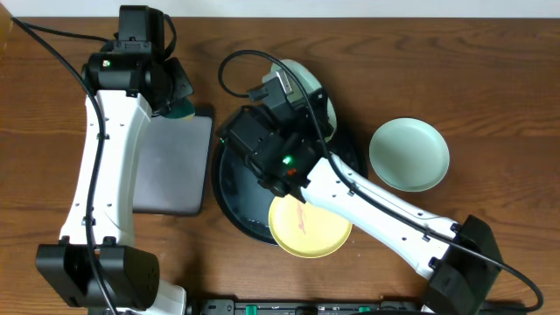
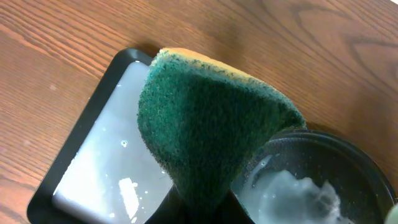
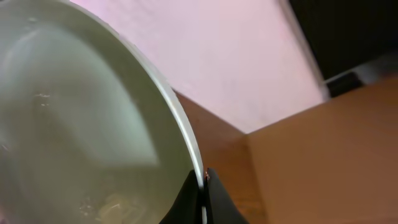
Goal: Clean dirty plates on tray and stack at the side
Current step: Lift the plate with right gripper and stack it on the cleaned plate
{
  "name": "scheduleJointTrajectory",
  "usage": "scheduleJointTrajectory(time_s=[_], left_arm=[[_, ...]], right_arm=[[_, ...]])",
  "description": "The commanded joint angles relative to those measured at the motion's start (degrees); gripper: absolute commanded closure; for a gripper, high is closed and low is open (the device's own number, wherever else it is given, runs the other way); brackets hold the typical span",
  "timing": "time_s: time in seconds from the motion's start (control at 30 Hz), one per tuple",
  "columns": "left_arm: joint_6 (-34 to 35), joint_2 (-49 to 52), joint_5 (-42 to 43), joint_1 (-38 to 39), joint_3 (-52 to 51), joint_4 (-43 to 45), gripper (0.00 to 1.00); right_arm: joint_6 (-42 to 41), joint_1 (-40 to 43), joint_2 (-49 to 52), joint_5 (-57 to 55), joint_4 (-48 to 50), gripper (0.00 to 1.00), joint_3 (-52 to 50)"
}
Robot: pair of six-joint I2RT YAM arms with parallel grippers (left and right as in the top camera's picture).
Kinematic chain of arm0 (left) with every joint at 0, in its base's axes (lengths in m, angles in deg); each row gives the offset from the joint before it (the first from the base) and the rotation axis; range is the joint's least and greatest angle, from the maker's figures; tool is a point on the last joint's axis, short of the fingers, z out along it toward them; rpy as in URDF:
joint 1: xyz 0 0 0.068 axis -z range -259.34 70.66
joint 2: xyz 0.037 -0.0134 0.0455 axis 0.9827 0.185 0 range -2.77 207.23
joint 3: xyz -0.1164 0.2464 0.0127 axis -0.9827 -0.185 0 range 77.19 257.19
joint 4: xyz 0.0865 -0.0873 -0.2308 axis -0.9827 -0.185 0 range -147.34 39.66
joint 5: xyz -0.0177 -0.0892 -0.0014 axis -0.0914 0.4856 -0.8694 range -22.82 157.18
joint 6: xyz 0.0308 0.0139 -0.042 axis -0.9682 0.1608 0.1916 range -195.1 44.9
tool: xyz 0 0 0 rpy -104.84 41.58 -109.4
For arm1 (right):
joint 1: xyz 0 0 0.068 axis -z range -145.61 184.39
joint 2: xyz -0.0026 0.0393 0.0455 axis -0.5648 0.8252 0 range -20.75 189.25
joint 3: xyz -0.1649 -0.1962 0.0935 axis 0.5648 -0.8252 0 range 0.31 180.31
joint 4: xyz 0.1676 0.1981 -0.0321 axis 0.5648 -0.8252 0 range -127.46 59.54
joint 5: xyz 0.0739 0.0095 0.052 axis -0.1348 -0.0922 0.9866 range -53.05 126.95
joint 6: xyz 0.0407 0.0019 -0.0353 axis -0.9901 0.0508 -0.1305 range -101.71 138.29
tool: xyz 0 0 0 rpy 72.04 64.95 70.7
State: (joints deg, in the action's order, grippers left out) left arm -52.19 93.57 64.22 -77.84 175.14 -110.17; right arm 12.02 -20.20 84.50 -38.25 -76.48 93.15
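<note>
My right gripper (image 1: 293, 86) is shut on the rim of a pale mint plate (image 1: 317, 87) and holds it tilted above the far side of the round black tray (image 1: 229, 188). The right wrist view shows the fingers (image 3: 204, 182) pinching that plate's (image 3: 81, 124) white rim. A pale yellow plate (image 1: 311, 229) with an orange-red smear lies on the tray's near edge. A second mint plate (image 1: 409, 154) lies on the table to the right of the tray. My left gripper (image 1: 179, 107) is shut on a green and yellow sponge (image 2: 205, 118).
A flat grey rectangular tray (image 1: 171, 166) with a black edge lies left of the black tray, and it looks wet in the left wrist view (image 2: 93, 168). A round black rim with whitish wet sheen (image 2: 323, 180) shows beside the sponge. My right arm crosses the black tray.
</note>
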Motion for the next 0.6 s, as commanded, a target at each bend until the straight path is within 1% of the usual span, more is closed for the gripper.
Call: scheduleJointTrajectory(time_s=[0.0,0.07,0.13,0.17,0.23,0.27,0.3,0.4,0.5,0.57], left_arm=[[0.7,0.0,-0.5,-0.2,-0.3,-0.2,0.93],[0.7,0.0,-0.5,-0.2,-0.3,-0.2,0.93],[0.7,0.0,-0.5,-0.2,-0.3,-0.3,0.93],[0.7,0.0,-0.5,-0.2,-0.3,-0.3,0.93],[0.7,0.0,-0.5,-0.2,-0.3,-0.4,0.92],[0.7,0.0,-0.5,-0.2,-0.3,-0.4,0.93],[0.7,0.0,-0.5,-0.2,-0.3,-0.4,0.92],[0.7,0.0,-0.5,-0.2,-0.3,-0.4,0.93],[0.7,0.0,-0.5,-0.2,-0.3,-0.4,0.93],[0.7,0.0,-0.5,-0.2,-0.3,-0.4,0.93]], right_arm=[[0.1,-0.5,-0.8,-6.0,0.1,0.99,0.2],[0.1,-0.5,-0.8,-4.5,-0.2,0.99,0.2],[-0.2,-0.1,-0.8,1.3,-1.3,0.99,0.2],[-1.0,0.4,-0.8,4.4,-2.0,0.99,0.2],[-5.4,2.2,-0.8,11.5,-3.3,0.99,0.2],[-7.3,3.9,-0.8,17.1,-3.8,0.99,0.2],[-7.6,5.2,-0.9,21.6,-3.8,0.99,0.2],[-8.1,10.7,-2.1,40.8,-3.7,0.99,0.2],[-8.1,18.6,-5.4,58.4,-3.8,0.99,0.2],[-7.7,23.9,-8.1,67.4,-4.5,0.99,0.2]])
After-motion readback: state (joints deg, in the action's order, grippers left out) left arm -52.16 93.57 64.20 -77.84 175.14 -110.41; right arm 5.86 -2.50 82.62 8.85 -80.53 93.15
